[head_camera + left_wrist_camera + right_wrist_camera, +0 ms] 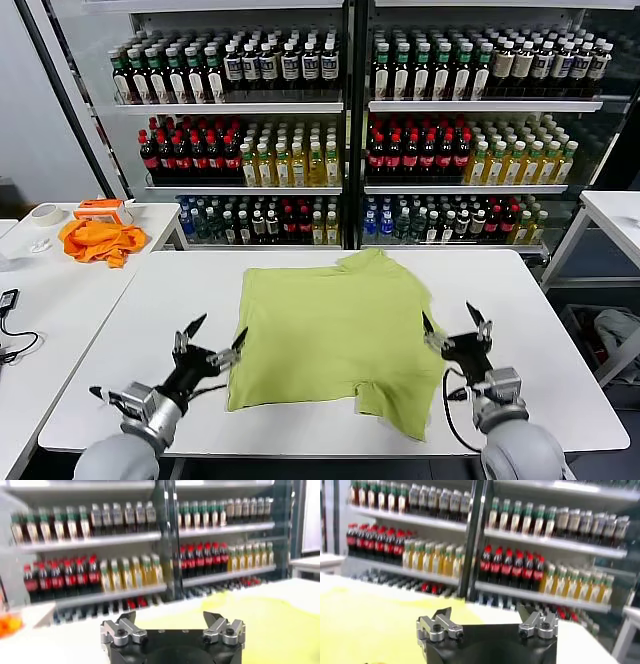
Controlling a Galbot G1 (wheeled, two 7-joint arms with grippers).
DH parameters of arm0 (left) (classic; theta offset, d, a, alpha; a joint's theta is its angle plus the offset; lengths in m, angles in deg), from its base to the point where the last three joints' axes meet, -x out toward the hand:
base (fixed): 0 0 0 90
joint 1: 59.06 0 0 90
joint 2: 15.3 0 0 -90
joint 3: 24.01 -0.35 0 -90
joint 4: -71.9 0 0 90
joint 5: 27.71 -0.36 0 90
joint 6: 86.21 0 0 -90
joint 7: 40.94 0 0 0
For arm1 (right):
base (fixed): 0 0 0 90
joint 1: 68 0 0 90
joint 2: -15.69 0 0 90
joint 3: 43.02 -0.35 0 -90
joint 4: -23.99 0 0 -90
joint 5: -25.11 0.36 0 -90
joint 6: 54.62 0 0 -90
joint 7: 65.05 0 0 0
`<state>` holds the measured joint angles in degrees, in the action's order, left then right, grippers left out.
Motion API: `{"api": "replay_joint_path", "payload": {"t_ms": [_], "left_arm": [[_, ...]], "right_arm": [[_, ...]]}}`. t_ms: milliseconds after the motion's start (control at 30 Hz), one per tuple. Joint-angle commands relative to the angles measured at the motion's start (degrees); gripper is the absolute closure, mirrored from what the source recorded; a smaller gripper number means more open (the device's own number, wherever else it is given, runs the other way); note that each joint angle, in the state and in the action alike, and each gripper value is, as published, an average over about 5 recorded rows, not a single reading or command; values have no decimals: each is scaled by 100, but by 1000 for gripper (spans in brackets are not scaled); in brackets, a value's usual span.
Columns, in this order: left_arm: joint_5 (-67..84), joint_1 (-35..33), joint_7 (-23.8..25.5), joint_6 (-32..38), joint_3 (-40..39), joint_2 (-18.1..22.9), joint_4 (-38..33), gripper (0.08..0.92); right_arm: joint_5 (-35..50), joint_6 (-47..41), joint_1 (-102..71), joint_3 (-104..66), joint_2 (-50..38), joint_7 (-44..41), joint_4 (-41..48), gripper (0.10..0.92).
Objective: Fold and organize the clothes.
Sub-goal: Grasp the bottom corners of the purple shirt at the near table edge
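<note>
Left gripper (212, 339): jaws spread wide, holding nothing, hovering just off the shirt's near left corner.
Right gripper (455, 327): jaws spread wide, empty, just beside the shirt's right edge.
T-shirt (335, 325): lime yellow-green, spread flat between both grippers on the white table (560, 330), plain side up.
Orange cloth (98, 240): well apart, on the side table beyond the left gripper.
Drink shelves (350, 130): far behind the table.

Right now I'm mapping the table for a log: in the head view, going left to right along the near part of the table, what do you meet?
Left gripper, open → lime T-shirt, spread flat → right gripper, open.
</note>
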<state>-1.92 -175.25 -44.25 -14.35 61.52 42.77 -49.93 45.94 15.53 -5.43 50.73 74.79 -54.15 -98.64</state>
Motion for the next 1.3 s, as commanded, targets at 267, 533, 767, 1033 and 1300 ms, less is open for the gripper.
{"api": "replay_joint_path", "payload": {"t_ms": [267,533,767,1033,1300], "left_arm": [[626,-556,-969,-950,-185,32,-79,177],[834,-223,-1111,-743,-355,101,503,177],[849,-181,-1167,-718,-377,160,537,177],[831,-204,-1132,-781,-396,232,486,177],[694,-277,-1073,-771,-408,261,367,336]], "right_arm": [[237,-209,-875,-64,-76,-2,-171,203],[73,-234,-609,421,-62,-23,48,203],[45,-333,-386,731,-77,186,162,203],[253,-422,-290,848,-74,341,201,210],[725,-638,-311,884,-77,579,216,413]]}}
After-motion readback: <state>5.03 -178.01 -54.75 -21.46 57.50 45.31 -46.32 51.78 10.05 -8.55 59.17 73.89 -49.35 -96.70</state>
